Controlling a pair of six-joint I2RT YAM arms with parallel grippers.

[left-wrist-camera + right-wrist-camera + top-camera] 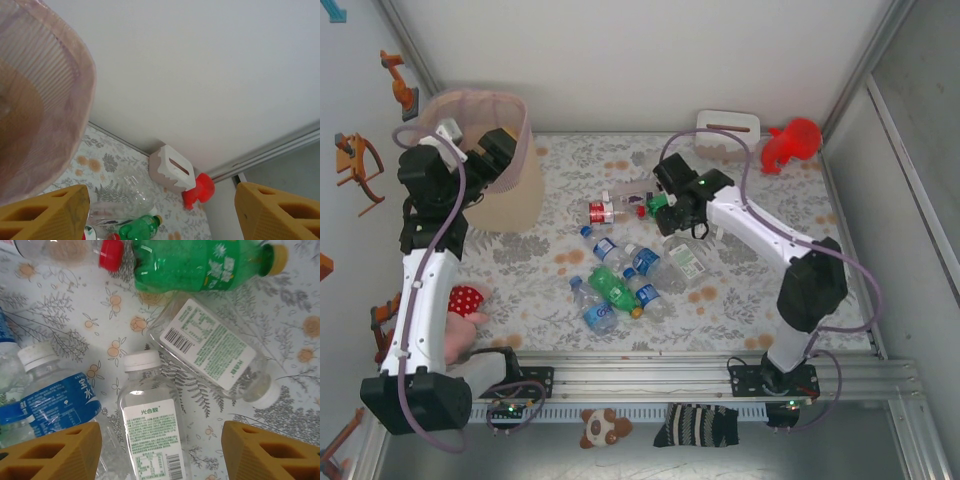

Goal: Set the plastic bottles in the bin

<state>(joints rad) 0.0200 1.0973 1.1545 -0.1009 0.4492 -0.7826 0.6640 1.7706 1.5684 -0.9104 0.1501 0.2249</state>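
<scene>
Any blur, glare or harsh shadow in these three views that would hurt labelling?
Top external: even light, soft shadows, sharp; the walls splay outward. Left wrist: the bin close to the lens is soft, the tissue box behind it fairly crisp. Right wrist: sharp, label print readable, one small glare spot on the clear bottle.

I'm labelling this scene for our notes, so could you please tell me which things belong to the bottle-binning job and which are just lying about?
Part of the job:
- plastic bottles, scattered mid-table
- bin, far left

Just lying about:
- tissue box
- red toy
- red spotted object
- plush animal and striped sock, on the front ledge
</scene>
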